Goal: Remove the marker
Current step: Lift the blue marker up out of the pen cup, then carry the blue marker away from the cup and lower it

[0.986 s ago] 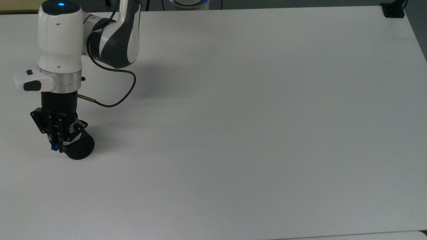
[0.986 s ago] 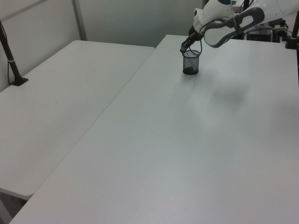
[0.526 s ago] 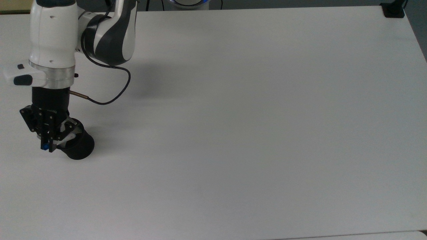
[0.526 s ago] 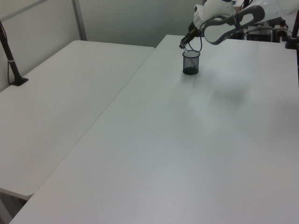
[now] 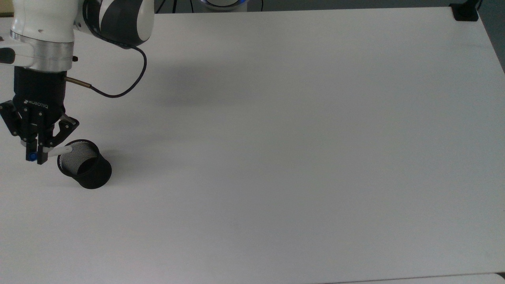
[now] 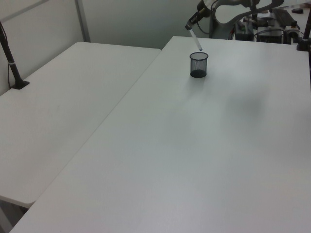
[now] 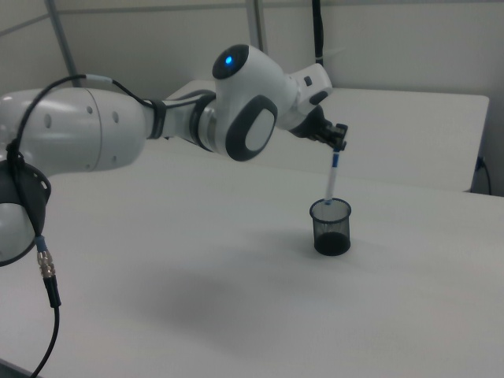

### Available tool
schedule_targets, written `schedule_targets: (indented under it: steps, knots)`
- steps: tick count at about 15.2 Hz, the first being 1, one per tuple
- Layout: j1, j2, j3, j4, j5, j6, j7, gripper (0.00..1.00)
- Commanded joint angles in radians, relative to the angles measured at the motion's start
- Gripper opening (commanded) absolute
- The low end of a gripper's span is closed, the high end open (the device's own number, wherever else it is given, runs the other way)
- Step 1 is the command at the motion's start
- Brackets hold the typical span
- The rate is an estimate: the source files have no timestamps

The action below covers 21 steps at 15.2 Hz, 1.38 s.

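Black mesh cup [image 5: 85,164] upright on white tabletop [image 5: 276,138]; marker [image 7: 333,178] tilted above cup, lower tip at rim; fingers [image 5: 40,150] clamped on marker's upper end

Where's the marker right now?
The marker hangs from the gripper just above the black mesh cup, its lower tip at the cup's rim, near the top view's left table edge.
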Motion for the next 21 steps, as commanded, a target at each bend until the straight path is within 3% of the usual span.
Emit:
schedule_targets:
  steps: [1, 6, 14, 17, 19, 20, 21]
  knots:
    - [0.042, -0.064, 0.027, -0.035, 0.0, -0.225, -0.036, 0.05]
    - [0.094, -0.052, 0.062, -0.047, 0.003, -0.332, -0.045, 0.07]
    - [0.165, 0.057, 0.065, -0.061, 0.003, -0.32, -0.038, 0.07]
    - [0.17, 0.06, 0.065, -0.062, 0.007, -0.32, -0.025, 0.12]
    - [0.179, 0.077, 0.065, -0.059, 0.006, -0.315, -0.005, 0.36]
    - [0.183, 0.076, 0.065, -0.058, 0.006, -0.315, -0.002, 0.67]
    - [0.188, 0.07, 0.065, -0.056, 0.006, -0.317, 0.008, 0.83]
